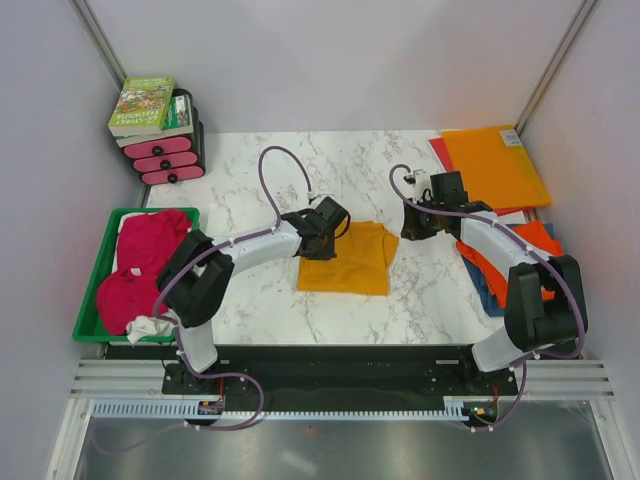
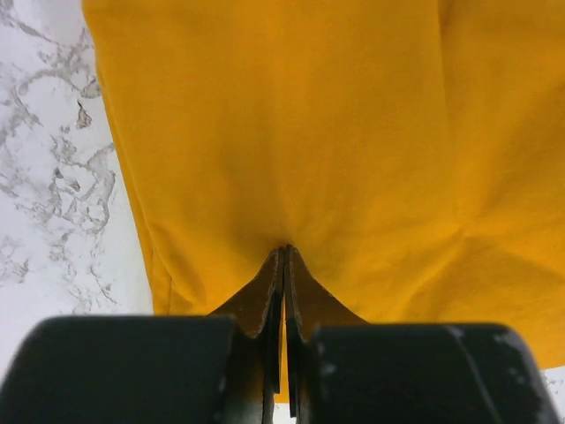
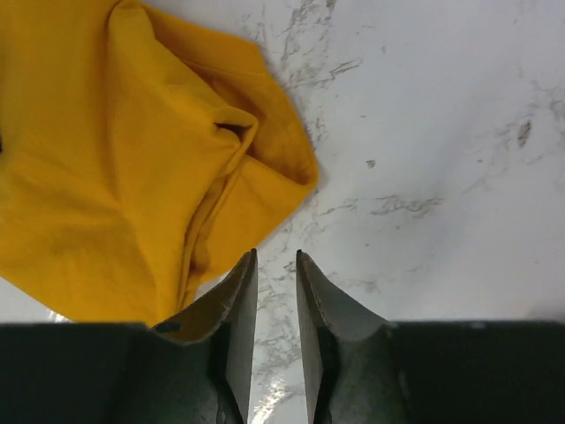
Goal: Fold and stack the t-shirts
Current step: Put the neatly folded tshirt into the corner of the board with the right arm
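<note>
At the middle of the white marbled surface (image 1: 250, 300) lies the soft golden-orange short-sleeved t-shirt (image 1: 345, 265), partly folded into a rough rectangle. Its long axis appears to run left to right across the surface, with a bunched sleeve lobe at its far right corner. Which way the neck points cannot be told.

The left end effector (image 1: 322, 238) sits at the shirt's far left edge. In the left wrist view its fingers are pressed together, and the cloth puckers toward their tips as if pinched there. The right end effector (image 1: 415, 225) hangs just beside the sleeve lobe, narrowly parted, with only bare surface between its fingers.

The main risk is probably a one-sided pull. With only the left side held, a lift or drag could skew the rectangle or peel off the top layer alone and undo the fold. The crumpled sleeve could also end up trapped inside the next fold, leaving a lump that would make the stack uneven.
</note>
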{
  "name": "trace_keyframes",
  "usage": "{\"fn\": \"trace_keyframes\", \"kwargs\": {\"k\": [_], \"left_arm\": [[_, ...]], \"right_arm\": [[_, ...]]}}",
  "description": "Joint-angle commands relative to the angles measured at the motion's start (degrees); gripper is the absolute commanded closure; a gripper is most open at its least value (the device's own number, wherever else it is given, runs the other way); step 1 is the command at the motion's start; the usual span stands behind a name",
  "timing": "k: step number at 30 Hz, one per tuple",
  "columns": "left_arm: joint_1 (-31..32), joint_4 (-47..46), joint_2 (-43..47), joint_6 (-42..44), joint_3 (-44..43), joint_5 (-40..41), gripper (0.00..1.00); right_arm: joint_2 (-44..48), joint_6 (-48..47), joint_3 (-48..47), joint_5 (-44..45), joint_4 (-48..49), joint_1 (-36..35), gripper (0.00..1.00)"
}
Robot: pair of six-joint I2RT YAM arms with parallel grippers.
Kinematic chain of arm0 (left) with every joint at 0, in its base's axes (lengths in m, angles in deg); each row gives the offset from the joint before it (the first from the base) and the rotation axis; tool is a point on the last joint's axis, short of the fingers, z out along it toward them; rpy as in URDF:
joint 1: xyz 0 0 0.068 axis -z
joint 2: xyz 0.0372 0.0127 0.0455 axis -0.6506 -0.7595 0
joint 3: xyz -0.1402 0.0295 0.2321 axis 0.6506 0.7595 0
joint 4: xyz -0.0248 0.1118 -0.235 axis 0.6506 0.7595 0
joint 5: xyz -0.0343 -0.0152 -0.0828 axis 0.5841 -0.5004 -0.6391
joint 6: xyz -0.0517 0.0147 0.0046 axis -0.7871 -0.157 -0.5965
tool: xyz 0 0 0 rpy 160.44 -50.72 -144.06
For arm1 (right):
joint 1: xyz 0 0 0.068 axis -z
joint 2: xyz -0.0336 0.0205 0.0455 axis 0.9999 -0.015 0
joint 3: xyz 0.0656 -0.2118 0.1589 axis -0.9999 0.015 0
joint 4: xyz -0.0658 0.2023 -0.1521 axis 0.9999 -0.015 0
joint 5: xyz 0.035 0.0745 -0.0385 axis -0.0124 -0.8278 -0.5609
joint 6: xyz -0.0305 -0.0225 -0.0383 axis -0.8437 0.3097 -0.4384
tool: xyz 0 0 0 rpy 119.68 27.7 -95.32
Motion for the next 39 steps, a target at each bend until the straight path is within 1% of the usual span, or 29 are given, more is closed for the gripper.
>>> {"fn": "trace_keyframes", "kwargs": {"k": [1,2,3,4,5,6,12,16,24,28,33,36,39], "left_arm": [[-0.32,-2.41,-0.43,-1.65,2.11,-1.16,0.98],[-0.32,-2.41,-0.7,-2.01,2.72,-1.25,0.98],[-0.41,-2.5,-0.87,-2.27,2.99,-1.25,0.98],[-0.32,-2.5,-1.05,-2.53,3.25,-1.25,0.98],[-0.32,-2.59,-1.31,-2.97,3.6,-1.43,0.98],[-0.32,-2.59,-1.66,-3.32,3.78,-1.6,0.98],[-0.32,-3.9,-5.0,-6.05,3.17,-4.76,0.98],[-0.32,-4.61,-7.11,-7.37,1.59,-6.43,0.98],[-0.32,-4.7,-7.91,-7.2,-0.87,-7.32,0.98],[-0.32,-4.61,-7.73,-7.11,-2.28,-7.49,0.98],[-0.32,-4.61,-7.73,-6.84,-3.77,-7.84,0.98],[-0.32,-4.7,-8.0,-6.76,-4.39,-8.37,0.98],[-0.32,-4.61,-7.91,-6.41,-4.39,-8.37,0.98]], "right_arm": [[1.12,2.61,1.24,-3.39,2.05,-1.65,0.6],[1.39,2.61,1.85,-3.48,2.05,-2.26,0.55],[1.65,2.61,2.2,-3.48,2.22,-2.7,0.42],[1.91,4.0,2.55,-3.48,2.31,-2.88,0.37],[2.18,4.19,2.99,-3.48,2.31,-3.06,0.34],[2.18,4.19,3.34,-3.57,2.22,-3.06,0.26],[1.22,4.98,4.49,-3.57,2.13,-3.15,0.14],[-0.54,5.16,4.4,-3.31,2.05,-3.15,0.1],[-6.43,6.92,3.7,-4.45,2.57,-3.41,0.1],[-8.36,8.76,3.61,-3.58,3.28,-3.41,0.11],[-9.77,9.82,4.32,-2.69,5.12,-3.41,0.11],[-13.27,10.61,3.09,-2.87,5.47,-3.41,0.12],[-16.0,11.14,2.12,-3.39,5.74,-3.41,0.16]]}}
